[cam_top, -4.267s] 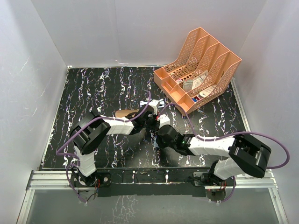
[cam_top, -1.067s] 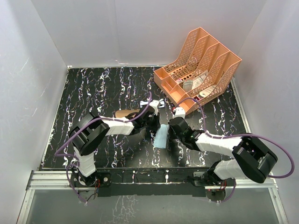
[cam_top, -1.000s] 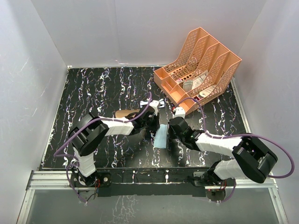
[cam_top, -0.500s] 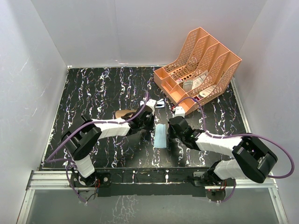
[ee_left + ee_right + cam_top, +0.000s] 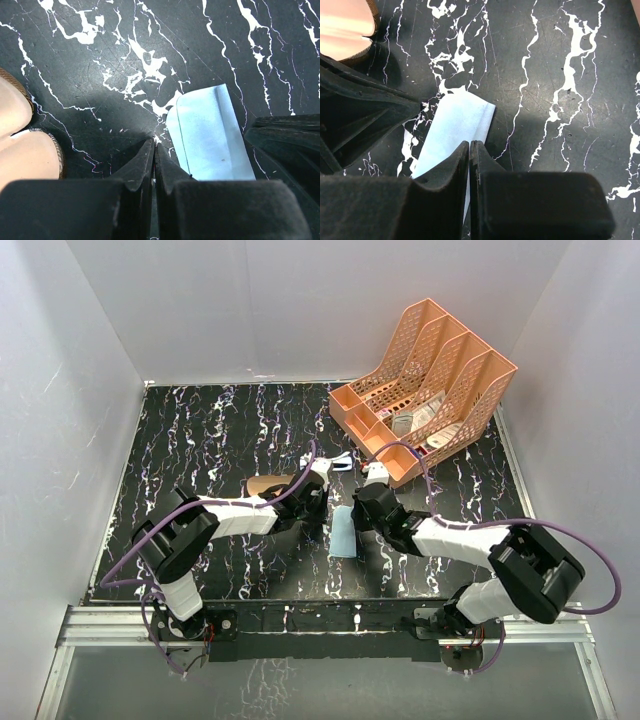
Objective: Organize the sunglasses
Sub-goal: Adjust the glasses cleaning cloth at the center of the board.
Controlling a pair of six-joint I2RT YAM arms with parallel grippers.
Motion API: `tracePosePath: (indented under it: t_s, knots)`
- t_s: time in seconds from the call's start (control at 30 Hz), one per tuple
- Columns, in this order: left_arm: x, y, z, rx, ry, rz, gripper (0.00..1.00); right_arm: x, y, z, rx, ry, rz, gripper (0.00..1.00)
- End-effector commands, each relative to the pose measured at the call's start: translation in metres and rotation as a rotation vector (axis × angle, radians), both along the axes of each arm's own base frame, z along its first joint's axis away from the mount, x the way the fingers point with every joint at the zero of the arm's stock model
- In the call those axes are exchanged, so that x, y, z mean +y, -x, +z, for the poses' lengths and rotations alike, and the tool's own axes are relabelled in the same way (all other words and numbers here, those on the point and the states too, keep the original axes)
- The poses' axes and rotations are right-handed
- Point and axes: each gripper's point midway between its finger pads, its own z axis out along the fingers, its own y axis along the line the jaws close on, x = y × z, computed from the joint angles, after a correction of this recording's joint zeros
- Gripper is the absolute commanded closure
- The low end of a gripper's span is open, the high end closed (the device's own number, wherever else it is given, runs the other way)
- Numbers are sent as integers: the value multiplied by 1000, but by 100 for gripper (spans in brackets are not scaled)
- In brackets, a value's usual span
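Observation:
The sunglasses [image 5: 340, 461], thin white frame with bluish lenses, lie on the black marbled table [image 5: 200, 440] just beyond both grippers. They do not show in either wrist view. My left gripper [image 5: 318, 498] [image 5: 154, 145] is shut and empty, its tips just left of the folded light blue cloth [image 5: 343, 532] [image 5: 210, 137]. My right gripper [image 5: 358, 508] [image 5: 470, 143] is shut at the right edge of the cloth [image 5: 455, 125], a sliver of which shows between its fingers. The brown plaid case [image 5: 268, 483] [image 5: 20, 140] lies open to the left.
An orange slotted desk organizer [image 5: 420, 380] with small items in it stands at the back right. White walls enclose the table on three sides. The two arms nearly meet over the middle of the table.
The cloth, raised and tilted a second ago, now lies flat and folded. My left gripper has closed and drawn back from it. The right gripper has shifted slightly toward the back.

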Motion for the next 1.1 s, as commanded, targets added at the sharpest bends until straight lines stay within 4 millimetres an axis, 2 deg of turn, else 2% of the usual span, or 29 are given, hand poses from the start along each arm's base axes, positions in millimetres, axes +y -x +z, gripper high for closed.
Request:
tracePosePath:
  t_s: [0.0, 0.63, 1.07]
  knots:
    - [-4, 1, 1, -1, 15, -8, 100, 15, -17, 18, -58, -44, 12, 95]
    - [-2, 2, 0, 3, 13, -8, 100, 13, -16, -3, -35, -21, 10, 96]
    - [-13, 2, 20, -13, 46, -40, 100, 11, -13, -13, -17, -16, 12, 96]
